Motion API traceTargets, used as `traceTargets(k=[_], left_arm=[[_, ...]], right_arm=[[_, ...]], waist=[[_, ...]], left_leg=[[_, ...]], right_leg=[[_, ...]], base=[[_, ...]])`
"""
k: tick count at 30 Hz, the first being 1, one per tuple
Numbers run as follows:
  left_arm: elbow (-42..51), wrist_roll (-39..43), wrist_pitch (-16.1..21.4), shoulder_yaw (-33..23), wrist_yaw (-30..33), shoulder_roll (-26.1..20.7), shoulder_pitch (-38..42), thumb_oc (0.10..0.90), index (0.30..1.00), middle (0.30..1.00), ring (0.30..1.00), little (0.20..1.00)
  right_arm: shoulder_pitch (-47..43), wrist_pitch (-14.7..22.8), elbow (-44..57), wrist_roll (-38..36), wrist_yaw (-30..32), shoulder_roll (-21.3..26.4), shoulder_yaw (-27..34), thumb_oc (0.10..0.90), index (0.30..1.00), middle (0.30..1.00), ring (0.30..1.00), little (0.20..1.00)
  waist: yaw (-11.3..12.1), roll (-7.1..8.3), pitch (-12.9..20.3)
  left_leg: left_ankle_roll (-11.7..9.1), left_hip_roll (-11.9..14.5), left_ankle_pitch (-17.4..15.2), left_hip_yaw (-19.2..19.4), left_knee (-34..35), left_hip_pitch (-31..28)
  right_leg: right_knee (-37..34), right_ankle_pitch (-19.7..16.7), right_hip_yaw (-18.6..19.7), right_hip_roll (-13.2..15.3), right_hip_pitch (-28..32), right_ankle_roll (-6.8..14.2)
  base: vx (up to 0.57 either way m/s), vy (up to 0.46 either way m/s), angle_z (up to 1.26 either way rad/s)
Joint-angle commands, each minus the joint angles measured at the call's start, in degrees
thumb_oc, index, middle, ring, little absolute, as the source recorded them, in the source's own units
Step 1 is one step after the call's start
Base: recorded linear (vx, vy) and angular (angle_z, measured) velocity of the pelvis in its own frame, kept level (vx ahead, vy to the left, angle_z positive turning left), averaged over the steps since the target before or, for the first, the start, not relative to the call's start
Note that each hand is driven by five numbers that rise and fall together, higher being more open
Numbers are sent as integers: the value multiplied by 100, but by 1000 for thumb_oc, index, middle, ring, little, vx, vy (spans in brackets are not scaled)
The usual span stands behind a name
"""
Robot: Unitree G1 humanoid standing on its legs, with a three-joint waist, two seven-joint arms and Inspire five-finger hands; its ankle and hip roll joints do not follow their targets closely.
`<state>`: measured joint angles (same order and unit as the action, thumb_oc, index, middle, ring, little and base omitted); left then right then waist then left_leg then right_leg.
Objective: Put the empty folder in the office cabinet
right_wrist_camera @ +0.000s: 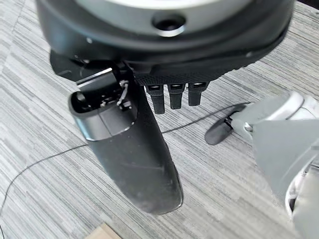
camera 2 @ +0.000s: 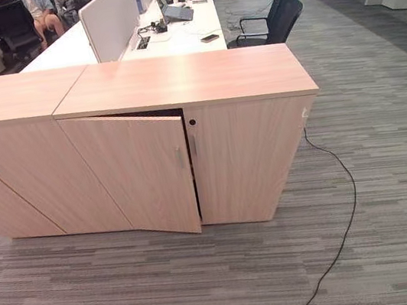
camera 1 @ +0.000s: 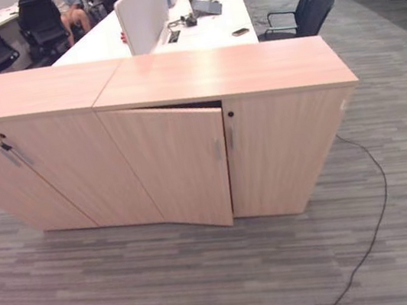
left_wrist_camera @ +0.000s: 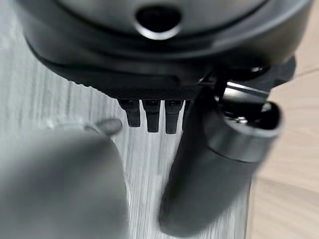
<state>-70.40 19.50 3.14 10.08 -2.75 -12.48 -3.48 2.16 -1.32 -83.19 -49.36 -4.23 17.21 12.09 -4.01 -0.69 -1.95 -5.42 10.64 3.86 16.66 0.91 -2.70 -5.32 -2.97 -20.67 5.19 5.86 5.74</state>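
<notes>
In the left eye view, the light wooden office cabinet (camera 1: 222, 72) is standing on the grey striped carpet (camera 1: 207, 276), its middle door (camera 1: 171, 165) hanging only slightly ajar, its right edge swinging towards the near side.

In the right eye view, the gap behind that door is showing dark and narrow. A folder pushed in here would likely be catching on the door edge.

In the left wrist view, the dark left hand (left_wrist_camera: 149, 92) is hanging relaxed, fingers apart, holding nothing.

In the right wrist view, the dark right hand (right_wrist_camera: 199, 74) is hanging likewise, also empty. Where the folder is lying, I cannot tell.
</notes>
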Motion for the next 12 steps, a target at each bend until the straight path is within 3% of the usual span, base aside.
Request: traceTargets(k=[1, 2, 5, 12], left_arm=[[-141, 291, 311, -306, 40, 224, 222, 800, 900, 900, 900, 900], [-143, 293, 312, -307, 38, 221, 222, 800, 900, 900, 900, 900], [-40, 452, 393, -557, 81, 116, 93, 800, 900, 900, 900, 900], [-519, 711, 388, -1029, 166, 285, -230, 800, 900, 900, 900, 900]], right_arm=[[-34, 67, -568, 372, -16, 428, 83, 800, 900, 900, 900, 900], [-35, 66, -569, 375, -17, 426, 83, 800, 900, 900, 900, 900], [-96, 52, -478, 599, -22, 439, -24, 800, 900, 900, 900, 900], [-34, 23, -501, 513, -58, 141, -15, 800, 900, 900, 900, 900]], waist=[[130, 120, 19], [114, 125, 27], [367, 161, -123], [407, 21, 109]], left_leg=[[-285, 53, -278, -443, -576, 455], [-278, 44, -284, -459, -589, 475], [-113, -497, -133, -1031, -507, 1051], [-52, -552, 73, -895, 366, 440]], right_leg=[[228, 822, 177, -190, -306, -280], [227, 825, 161, -181, -311, -276], [253, 686, 259, -168, -415, -289], [119, 616, 314, -248, -301, -214]], base=[[-11, -54, 15], [-73, -29, 33], [-54, -3, 38], [52, 45, -35]])
